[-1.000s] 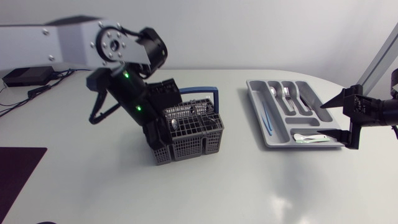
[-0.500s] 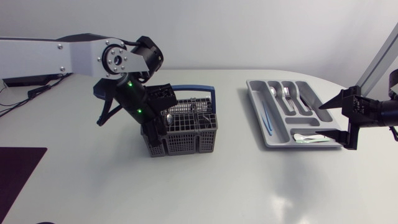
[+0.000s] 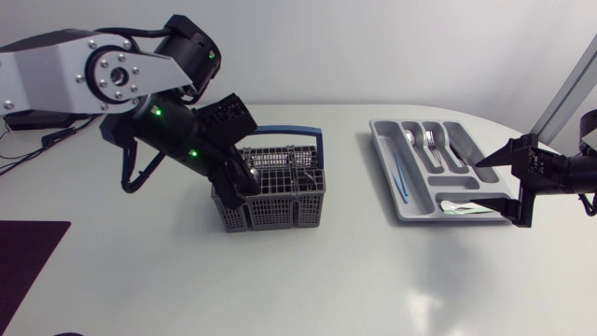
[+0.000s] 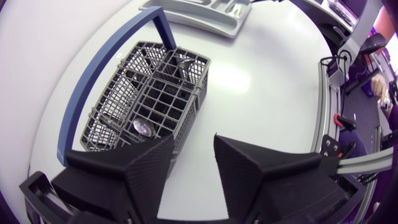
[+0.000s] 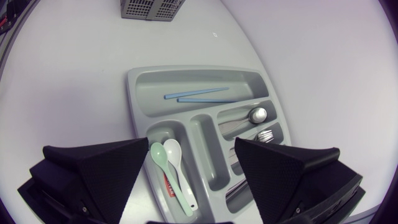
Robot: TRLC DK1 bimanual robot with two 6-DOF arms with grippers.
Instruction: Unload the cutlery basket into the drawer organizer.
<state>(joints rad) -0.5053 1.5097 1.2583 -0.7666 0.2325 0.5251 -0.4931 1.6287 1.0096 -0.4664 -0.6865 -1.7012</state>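
The grey wire cutlery basket [image 3: 280, 211] with a blue handle [image 3: 300, 134] stands upright left of centre. My left gripper [image 3: 239, 183] hangs over its left end, open, with nothing between its fingers [image 4: 194, 142]. A spoon bowl [image 4: 143, 127] shows in a basket cell just ahead of it. The grey drawer organizer [image 3: 384, 166] lies at the right and holds blue chopsticks [image 5: 196, 95], a green and a white spoon [image 5: 169, 163], a metal spoon [image 5: 256, 114] and forks. My right gripper [image 3: 471, 183] hovers wide open over the organizer's near right end [image 5: 191, 143].
The white table has bare surface in front of the basket and between basket and organizer. A dark mat [image 3: 23, 261] lies at the front left edge. The table edge curves close behind the organizer.
The basket, tilted a second ago, has slid slightly left and stands level. My left gripper has opened and the arm has swung up and leftward. The right arm has barely moved.
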